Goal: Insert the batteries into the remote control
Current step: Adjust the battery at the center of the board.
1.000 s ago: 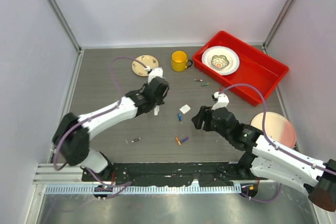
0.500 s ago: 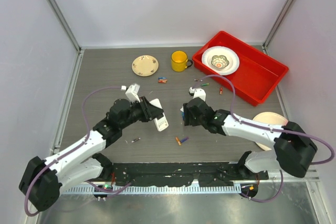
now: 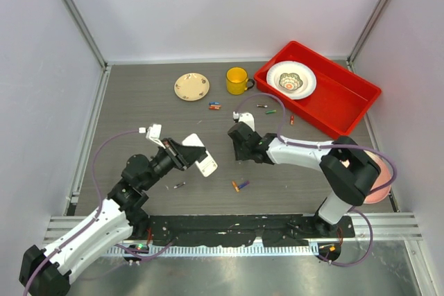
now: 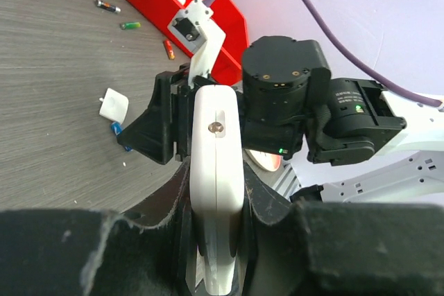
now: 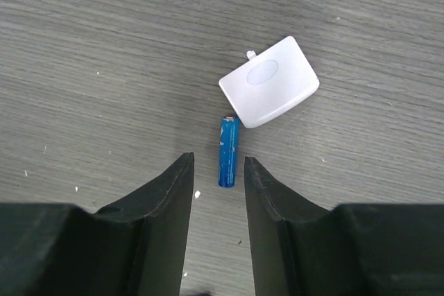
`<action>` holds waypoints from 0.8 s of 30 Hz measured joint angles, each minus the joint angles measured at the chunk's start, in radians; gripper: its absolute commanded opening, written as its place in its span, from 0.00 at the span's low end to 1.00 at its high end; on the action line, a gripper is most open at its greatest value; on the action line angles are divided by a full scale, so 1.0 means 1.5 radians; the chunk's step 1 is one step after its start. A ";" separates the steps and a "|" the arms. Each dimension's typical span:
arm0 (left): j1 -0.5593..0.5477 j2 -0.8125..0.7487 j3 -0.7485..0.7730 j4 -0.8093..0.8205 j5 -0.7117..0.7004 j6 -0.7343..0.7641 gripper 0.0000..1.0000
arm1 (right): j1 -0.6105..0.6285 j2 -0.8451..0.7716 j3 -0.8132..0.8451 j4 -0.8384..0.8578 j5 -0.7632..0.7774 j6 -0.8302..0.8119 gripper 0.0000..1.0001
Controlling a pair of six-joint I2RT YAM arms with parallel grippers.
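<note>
Left jaws clamp the slim white plastic remote control (image 4: pixel 217 164); right jaws gape over a blue cylindrical battery (image 5: pixel 228 152). Seemingly none loaded yet.

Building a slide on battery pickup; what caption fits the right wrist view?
Right gripper, jaws apart, poised over a blue battery lying beside a small white cover on the grey table.

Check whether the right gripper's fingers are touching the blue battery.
Apart. The right wrist view shows the blue battery lying between the right gripper fingers, with a strip of bare table visible on each side of it.
</note>
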 measured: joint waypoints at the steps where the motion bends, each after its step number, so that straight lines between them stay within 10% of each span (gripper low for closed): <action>1: 0.000 -0.006 -0.001 -0.001 -0.004 0.000 0.00 | 0.000 0.009 0.007 -0.002 0.003 0.000 0.38; 9: 0.001 -0.028 -0.015 -0.013 -0.029 -0.002 0.00 | 0.000 0.070 0.050 -0.032 0.025 0.000 0.35; 19: 0.001 -0.024 -0.015 -0.013 -0.032 -0.002 0.00 | 0.000 0.085 0.066 -0.052 0.033 0.033 0.01; 24: 0.001 -0.036 -0.015 -0.013 -0.038 -0.004 0.00 | -0.001 0.077 0.063 -0.057 0.025 0.107 0.01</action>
